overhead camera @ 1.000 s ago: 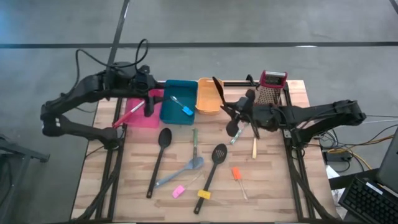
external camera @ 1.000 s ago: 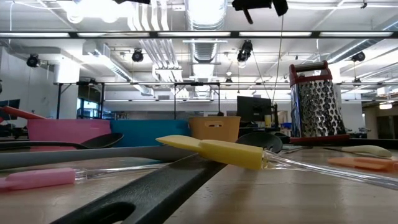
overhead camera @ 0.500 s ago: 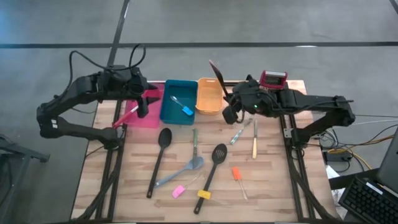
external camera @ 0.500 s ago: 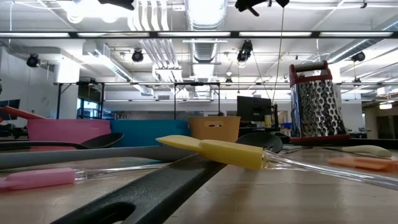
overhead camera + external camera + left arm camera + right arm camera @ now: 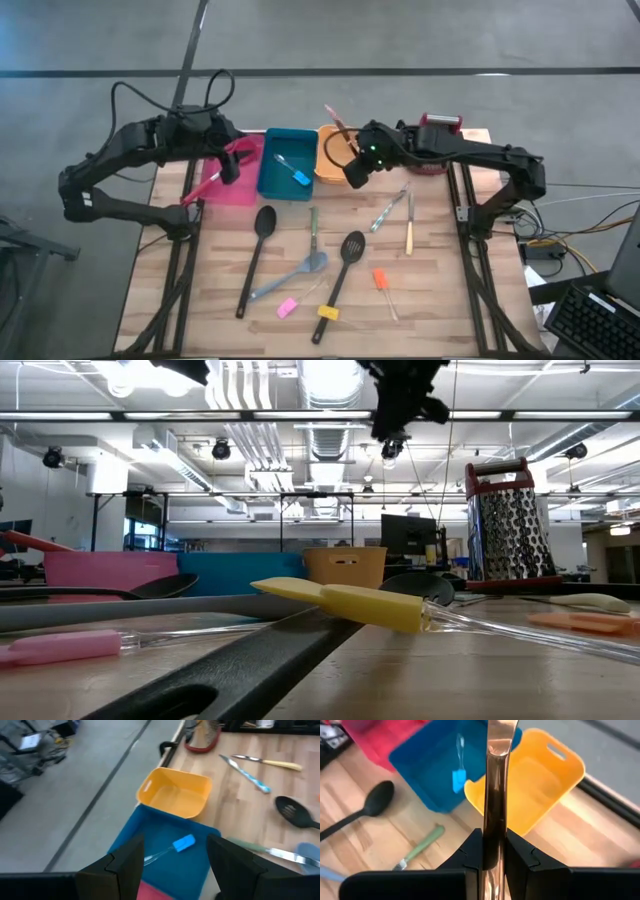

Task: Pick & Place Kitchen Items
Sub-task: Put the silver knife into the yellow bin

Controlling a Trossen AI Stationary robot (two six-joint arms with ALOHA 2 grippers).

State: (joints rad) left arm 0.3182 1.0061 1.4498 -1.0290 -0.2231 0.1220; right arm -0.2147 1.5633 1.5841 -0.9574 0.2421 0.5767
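Note:
My right gripper (image 5: 352, 167) hovers over the orange bin (image 5: 333, 160), shut on a long utensil (image 5: 338, 130) with a shiny copper-coloured handle; its free end points up and toward the far left. My left gripper (image 5: 232, 165) is open above the pink bin (image 5: 228, 190), where a red spoon (image 5: 205, 185) leans over the rim. A blue-headed tool (image 5: 296, 176) lies in the blue bin (image 5: 285, 185). Loose on the table lie a black spoon (image 5: 258, 255), a slotted spoon (image 5: 342, 268), a grey spatula (image 5: 290, 275) and small tools. My right gripper pinches the utensil's copper-coloured handle (image 5: 495, 827) between its two fingers (image 5: 522, 855). The handle runs on past the fingertips along the line of the fingers. The utensil is lifted clear above the orange bin (image 5: 540, 780). Its other end lies behind the gripper and does not show.
The red-topped grater (image 5: 440, 127) stands at the far right corner, half behind my right arm. Two knives (image 5: 395, 215) lie right of centre. Pink (image 5: 287, 308), yellow (image 5: 328, 313) and orange (image 5: 380, 280) headed tools lie near the near edge. A green-handled tool (image 5: 312, 228) lies mid-table.
My right gripper has sunk a little, shifted slightly toward the far side and now stands over the orange bin, carrying the copper-handled utensil, which has swung so its free end points more to the far left. My left gripper shifted slightly left over the pink bin.

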